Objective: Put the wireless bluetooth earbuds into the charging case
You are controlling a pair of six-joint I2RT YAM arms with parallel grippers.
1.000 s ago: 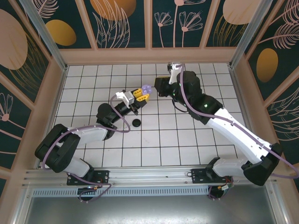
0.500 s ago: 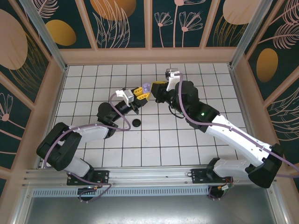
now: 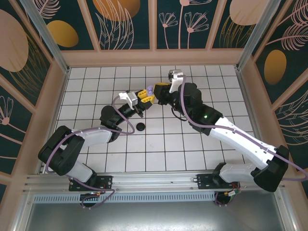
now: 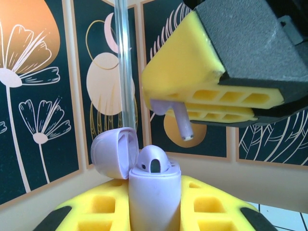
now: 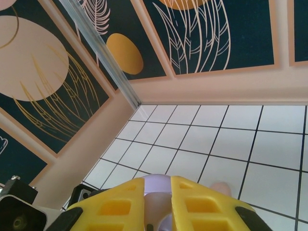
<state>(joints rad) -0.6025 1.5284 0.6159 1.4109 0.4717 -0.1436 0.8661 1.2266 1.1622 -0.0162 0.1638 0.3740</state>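
Observation:
My left gripper (image 3: 144,97) (image 4: 154,216) is shut on the lilac charging case (image 4: 154,197) (image 3: 150,91) and holds it upright. The lid (image 4: 111,154) is swung open to the left. One lilac earbud (image 4: 154,161) sits in the case. My right gripper (image 3: 160,89) (image 5: 158,192) is shut on a second lilac earbud (image 4: 179,120) (image 5: 162,207). In the left wrist view that earbud's stem points down, just above and slightly right of the case mouth, not touching it. In the right wrist view the lilac case (image 5: 161,182) shows below the pinched earbud.
A round black case (image 3: 140,126) lies on the tiled table (image 3: 163,144) just in front of the left gripper. A small pale pink reflection shows on the tiles to the right of my right fingers. The back wall (image 3: 154,57) stands close behind both grippers.
My right gripper has moved left with the lilac earbud and now stands right beside the case. The left gripper has held the case almost still.

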